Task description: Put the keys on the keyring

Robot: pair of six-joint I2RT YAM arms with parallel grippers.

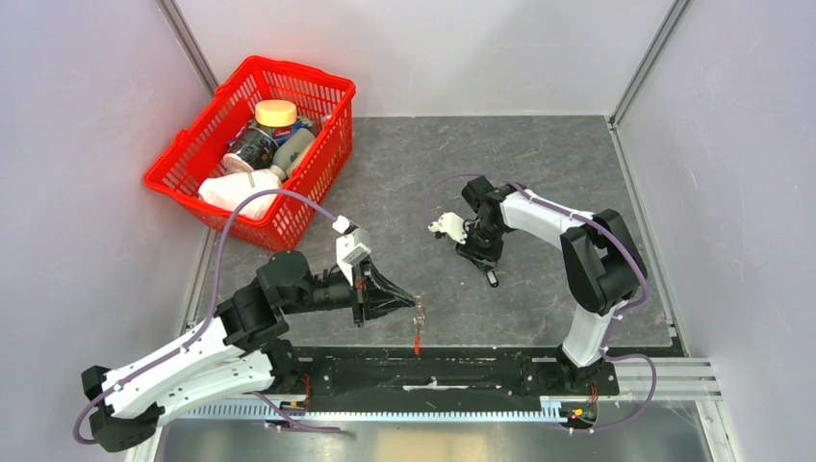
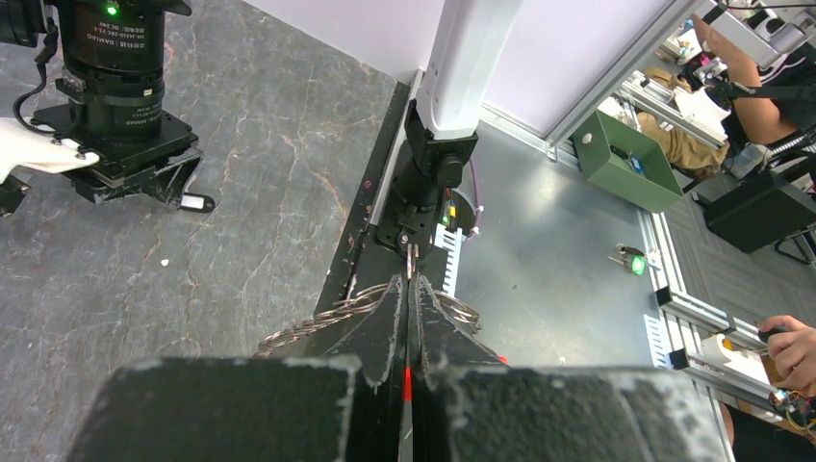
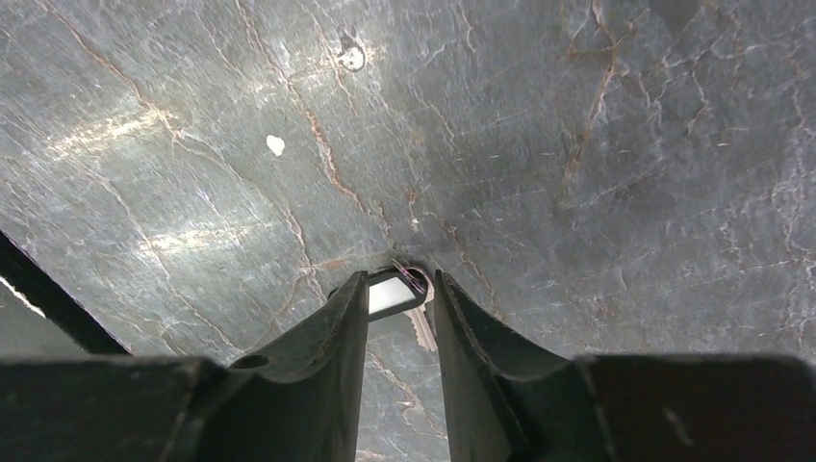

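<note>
My left gripper (image 1: 416, 306) is shut on the keyring (image 1: 419, 313), held high above the table's near edge. The red strap (image 1: 418, 341) hangs below it. In the left wrist view the thin wire ring (image 2: 412, 258) sticks out past the closed gripper (image 2: 409, 279), and a sliver of red strap (image 2: 407, 383) shows between the fingers. My right gripper (image 1: 489, 269) points down at the table with its jaws apart on either side of one key (image 3: 396, 295). The key has a dark head with a white face and a silvery blade (image 3: 421, 329). It also shows in the top view (image 1: 493, 279) and the left wrist view (image 2: 197, 203). No other keys show.
A red basket (image 1: 183, 159) with jars and a white cloth stands at the back left. A black rail (image 1: 433, 373) with cables runs along the near edge under my left gripper. A small round metal spot (image 3: 352, 56) and a white crumb (image 3: 275, 144) lie on the grey slab.
</note>
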